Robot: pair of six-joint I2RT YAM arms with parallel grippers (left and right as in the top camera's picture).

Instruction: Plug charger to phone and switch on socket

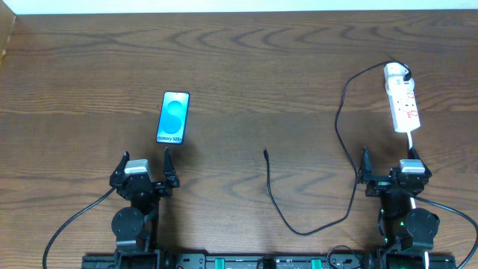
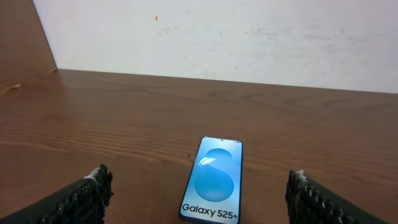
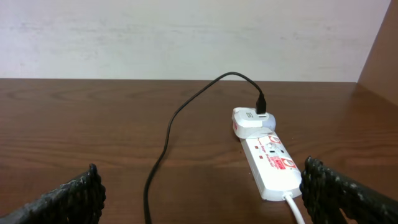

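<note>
Phone (image 1: 173, 117) lies flat on the table (image 1: 261, 67), screen up and lit bright blue w/ the text "Galaxy S25+". It is just ahead of the left pincer (image 1: 145, 159), toward that pincer's right-hand finger. In the left wrist view it shows between the two fingers (image 2: 84, 198), touching neither. The charger (image 1: 269, 187) is a thin black cable. Its small plug tip (image 1: 266, 152) lies loose on the wood approx. midway between the two pincers, well apart from the phone and plugged into nothing. From the tip the cable runs back toward the arm bases, loops, passes just to the left of the right pincer (image 1: 388, 159), then climbs ahead of it in a curve to a white plug (image 1: 396, 72). That plug sits in the far end of the socket (image 1: 404, 104) — a narrow white strip w/ red marks, lying lengthwise straight ahead of the right pincer. The near end of the strip is close in front of the fingers, and its white cord (image 1: 412, 140) trails back toward the pincer. Switch position is too small to tell. Both pincers stand spread wide — left and right alike — w/ nothing between the fingers and nothing touched. Table is dark brown wood grain; a white wall (image 2: 249, 37) rises behind its far edge in both wrist views.
</note>
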